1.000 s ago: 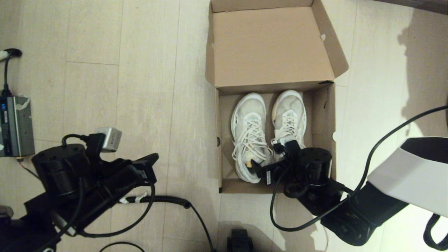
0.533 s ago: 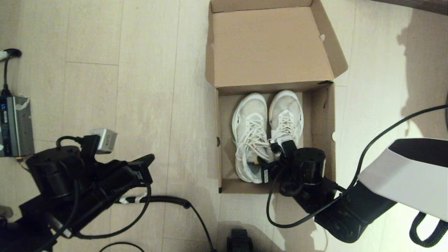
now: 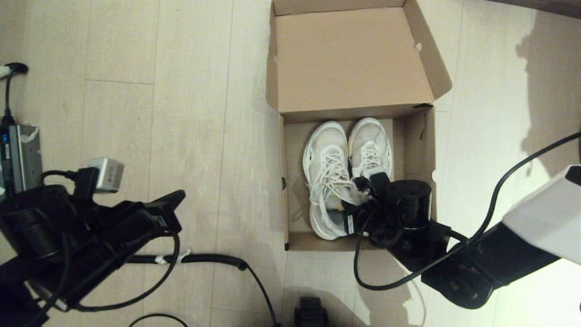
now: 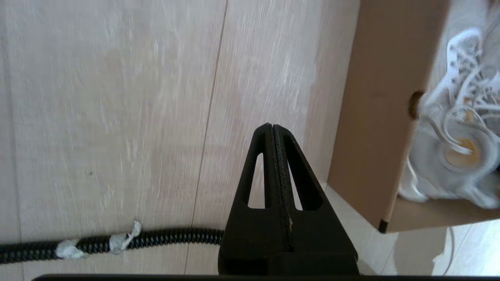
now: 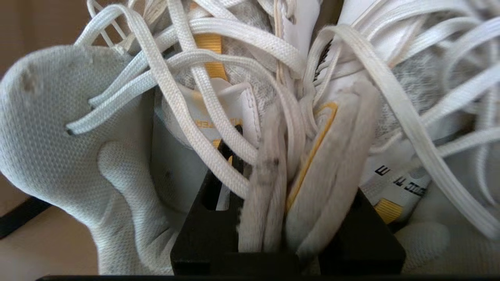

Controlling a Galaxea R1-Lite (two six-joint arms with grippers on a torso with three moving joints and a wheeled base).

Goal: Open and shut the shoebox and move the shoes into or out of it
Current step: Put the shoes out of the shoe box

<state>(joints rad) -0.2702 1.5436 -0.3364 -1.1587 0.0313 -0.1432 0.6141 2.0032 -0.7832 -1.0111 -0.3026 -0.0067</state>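
Observation:
The brown shoebox [image 3: 415,150] stands open on the floor, its lid [image 3: 349,59] folded back on the far side. Both white sneakers [image 3: 327,159] lie inside it side by side, toes toward the lid. My right gripper [image 3: 358,206] reaches into the box at the heels. In the right wrist view it [image 5: 291,183] is shut on the two inner heel collars [image 5: 328,164], pinched together among the laces. My left gripper [image 4: 272,127] is shut and empty over bare floor, left of the shoebox [image 4: 383,117].
A grey device [image 3: 18,159] with cables sits at the far left. A black coiled cable [image 3: 204,260] runs along the floor near the box's front left corner. A small black part [image 3: 311,315] shows at the bottom edge.
The two shoes have been drawn together, their heels pinched in my right gripper. My left arm has moved to the left.

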